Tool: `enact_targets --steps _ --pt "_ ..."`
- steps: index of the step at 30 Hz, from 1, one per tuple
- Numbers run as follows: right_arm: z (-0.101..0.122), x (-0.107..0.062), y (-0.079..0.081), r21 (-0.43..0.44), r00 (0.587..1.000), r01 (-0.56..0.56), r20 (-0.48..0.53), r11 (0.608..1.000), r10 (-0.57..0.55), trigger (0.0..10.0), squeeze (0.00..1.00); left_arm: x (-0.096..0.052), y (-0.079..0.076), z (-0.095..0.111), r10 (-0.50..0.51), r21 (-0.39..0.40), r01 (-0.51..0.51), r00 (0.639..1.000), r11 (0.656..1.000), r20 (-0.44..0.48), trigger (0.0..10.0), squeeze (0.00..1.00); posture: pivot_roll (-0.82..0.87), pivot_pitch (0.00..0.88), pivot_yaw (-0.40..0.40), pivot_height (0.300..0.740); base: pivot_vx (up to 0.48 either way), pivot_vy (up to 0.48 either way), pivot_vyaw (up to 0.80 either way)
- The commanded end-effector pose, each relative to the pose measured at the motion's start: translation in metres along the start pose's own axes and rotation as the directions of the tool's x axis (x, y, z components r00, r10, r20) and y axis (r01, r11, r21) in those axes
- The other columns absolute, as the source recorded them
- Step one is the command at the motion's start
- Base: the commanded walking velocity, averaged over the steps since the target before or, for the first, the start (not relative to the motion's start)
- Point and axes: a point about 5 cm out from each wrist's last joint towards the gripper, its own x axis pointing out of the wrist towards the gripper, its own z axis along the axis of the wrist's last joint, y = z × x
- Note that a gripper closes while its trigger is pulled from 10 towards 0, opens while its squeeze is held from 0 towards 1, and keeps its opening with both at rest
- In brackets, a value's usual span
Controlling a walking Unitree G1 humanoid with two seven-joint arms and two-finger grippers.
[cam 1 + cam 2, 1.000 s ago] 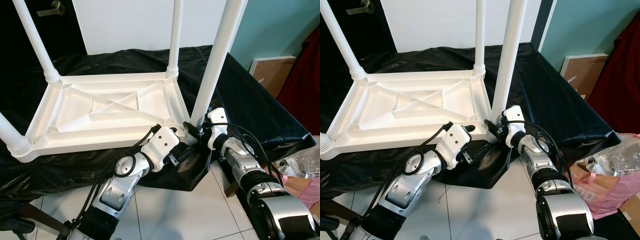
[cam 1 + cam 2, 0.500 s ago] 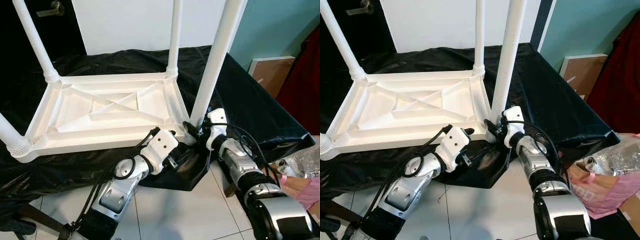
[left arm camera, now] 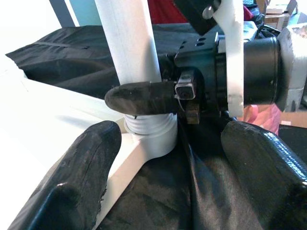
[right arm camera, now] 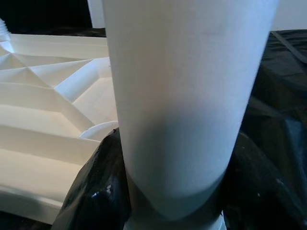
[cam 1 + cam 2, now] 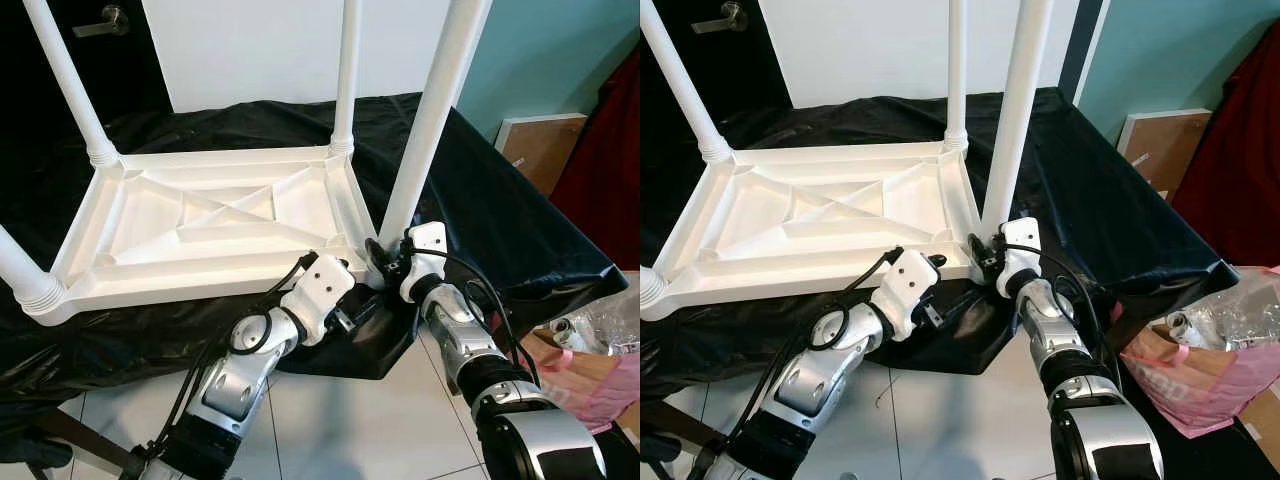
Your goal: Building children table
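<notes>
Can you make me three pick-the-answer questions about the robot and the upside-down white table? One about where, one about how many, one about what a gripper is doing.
1. Where is the right gripper?
A. At the bottom of the near right leg
B. On the door handle
C. Inside the pink bag

2. How many legs stand up from the table?
A. Two
B. Three
C. Four

3. What is the left gripper doing?
A. Squeezing a leg
B. Open, holding nothing
C. Holding a screwdriver

Answers:
1. A, its fingers wrap the near right leg just above the socket.
2. C, one white leg rises at each corner.
3. B, its two fingers are spread apart near the table's corner with nothing between them.
</notes>
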Motion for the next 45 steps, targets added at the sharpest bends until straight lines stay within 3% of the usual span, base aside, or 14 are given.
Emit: enact_targets --steps 1,11,17,32,33,35,36,43,45 --pt "-0.016 -0.007 -0.001 0.026 0.996 0.045 -0.076 0.999 -0.043 10.0 0.0 0.0 0.003 -0.005 0.061 -0.009 -0.061 0.998 0.998 -0.017 10.0 0.0 0.01 0.03 -0.03 0.74 0.0 0.0 0.0" --pt "-0.016 -0.008 0.003 0.033 0.982 0.177 -0.07 0.984 -0.174 10.0 0.0 -0.002 0.006 -0.008 0.07 0.004 -0.07 0.997 0.998 -0.028 10.0 0.0 0.01 0.029 -0.029 0.74 0.0 0.0 0.0" --pt "-0.02 -0.012 0.01 0.048 0.947 0.317 -0.076 0.947 -0.313 10.0 0.0 -0.004 0.005 -0.01 0.073 0.014 -0.072 0.997 0.997 -0.034 10.0 0.0 0.02 0.026 -0.042 0.74 0.0 0.0 0.0" --pt "-0.019 -0.012 0.018 0.059 0.945 0.323 -0.075 0.944 -0.319 10.0 0.0 -0.005 0.004 -0.01 0.064 0.017 -0.063 0.997 0.998 -0.034 10.0 0.0 0.02 0.029 -0.038 0.74 0.0 0.0 0.0" --pt "-0.017 -0.012 0.018 0.063 0.947 0.318 -0.065 0.946 -0.314 10.0 0.66 -0.005 0.004 -0.01 0.062 0.016 -0.061 0.997 0.998 -0.034 10.0 0.0 0.02 0.03 -0.038 0.74 0.0 0.0 0.0" --pt "-0.017 -0.012 0.018 0.063 0.947 0.318 -0.065 0.946 -0.314 10.0 0.66 -0.005 0.004 -0.01 0.062 0.016 -0.061 0.997 0.998 -0.034 10.0 0.0 0.02 0.03 -0.038 0.74 0.0 0.0 0.0" --pt "-0.014 -0.012 0.018 0.073 0.953 0.302 -0.046 0.95 -0.299 10.0 1.0 -0.005 0.003 -0.01 0.061 0.015 -0.06 0.998 0.998 -0.034 10.0 0.0 0.02 0.031 -0.038 0.74 0.0 0.0 0.0" --pt "-0.006 -0.016 0.004 0.046 0.988 0.15 0.018 0.988 -0.151 10.0 1.0 -0.006 0.002 -0.01 0.056 0.012 -0.056 0.998 0.998 -0.033 10.0 0.0 0.02 0.037 -0.038 0.74 0.0 0.0 0.0" --pt "-0.006 -0.016 0.004 0.046 0.988 0.15 0.018 0.988 -0.151 10.0 1.0 -0.006 0.002 -0.01 0.056 0.012 -0.056 0.998 0.998 -0.033 10.0 0.0 0.02 0.037 -0.038 0.74 0.0 0.0 0.0"
